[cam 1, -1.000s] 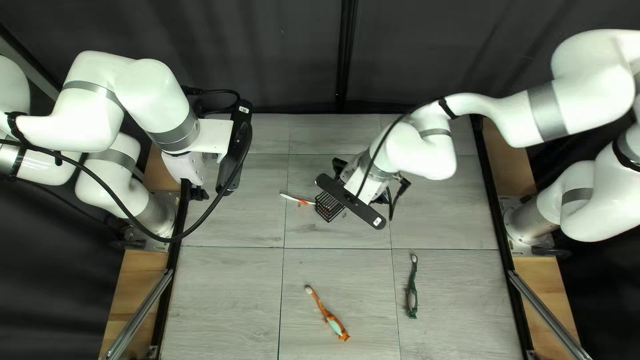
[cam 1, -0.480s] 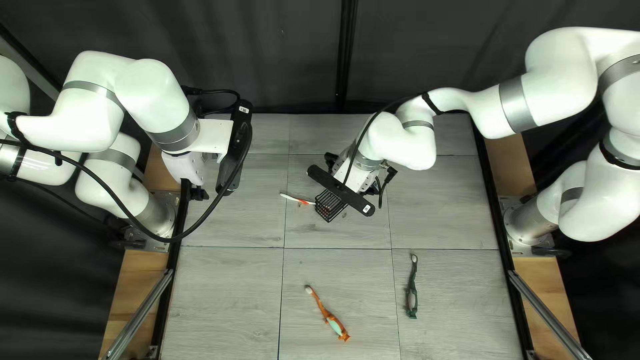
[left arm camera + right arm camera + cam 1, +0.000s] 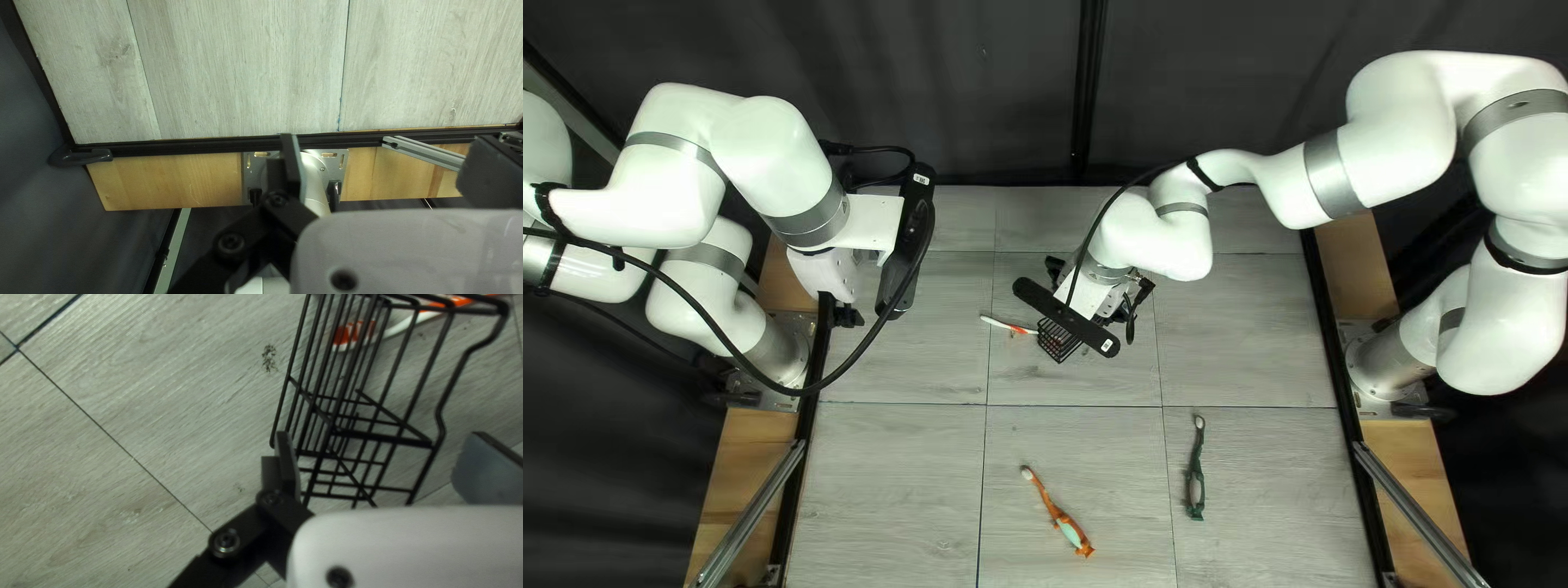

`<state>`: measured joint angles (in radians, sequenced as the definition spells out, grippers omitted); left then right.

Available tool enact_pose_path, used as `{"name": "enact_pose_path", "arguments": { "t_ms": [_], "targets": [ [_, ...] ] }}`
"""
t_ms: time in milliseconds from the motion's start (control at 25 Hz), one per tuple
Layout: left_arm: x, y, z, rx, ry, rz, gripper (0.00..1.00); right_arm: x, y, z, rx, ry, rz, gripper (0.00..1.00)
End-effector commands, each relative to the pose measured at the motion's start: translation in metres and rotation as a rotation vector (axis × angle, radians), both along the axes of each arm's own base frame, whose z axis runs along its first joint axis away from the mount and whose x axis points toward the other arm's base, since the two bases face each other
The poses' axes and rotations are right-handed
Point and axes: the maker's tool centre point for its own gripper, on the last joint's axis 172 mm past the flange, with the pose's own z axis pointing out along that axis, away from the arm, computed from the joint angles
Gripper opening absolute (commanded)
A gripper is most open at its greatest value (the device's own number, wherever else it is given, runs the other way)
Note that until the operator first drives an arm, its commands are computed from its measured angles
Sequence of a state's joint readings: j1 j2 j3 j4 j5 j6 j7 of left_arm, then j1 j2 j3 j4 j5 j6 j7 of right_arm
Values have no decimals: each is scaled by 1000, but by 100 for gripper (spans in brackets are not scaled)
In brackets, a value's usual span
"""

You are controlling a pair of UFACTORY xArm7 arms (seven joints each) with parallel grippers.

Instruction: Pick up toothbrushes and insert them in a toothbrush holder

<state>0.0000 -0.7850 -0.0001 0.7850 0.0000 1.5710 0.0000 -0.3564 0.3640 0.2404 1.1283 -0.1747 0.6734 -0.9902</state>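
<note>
one orange toothbrush [image 3: 1053,510] slants, head toward the far left, left hand [image 3: 840,313] and right hand [image 3: 1095,292] both spread

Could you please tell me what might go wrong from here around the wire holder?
The right gripper is open at the wire holder, one finger very close to its wires, so closing might snag or tip it. The orange-and-white toothbrush shows through those wires; shifting the holder could drag it along.
</note>
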Motion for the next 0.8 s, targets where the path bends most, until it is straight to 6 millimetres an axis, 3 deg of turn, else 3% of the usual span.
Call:
{"name": "enact_pose_path", "arguments": {
  "t_ms": [40, 360, 520, 640, 800],
  "targets": [
    [0, 0, 0, 0, 0, 0, 100, -1, 2, 5, -10, 9, 1, 1],
    [0, 0, 0, 0, 0, 0, 100, -5, 16, 29, -23, 0, 4, 9],
    [0, 0, 0, 0, 0, 0, 100, -15, 29, 40, -25, -4, 8, 8],
    [0, 0, 0, 0, 0, 0, 100, -29, 51, 50, -24, -8, 7, 5],
    [0, 0, 0, 0, 0, 0, 100, -52, 98, 51, -18, 1, 8, 4]
  ]
}}
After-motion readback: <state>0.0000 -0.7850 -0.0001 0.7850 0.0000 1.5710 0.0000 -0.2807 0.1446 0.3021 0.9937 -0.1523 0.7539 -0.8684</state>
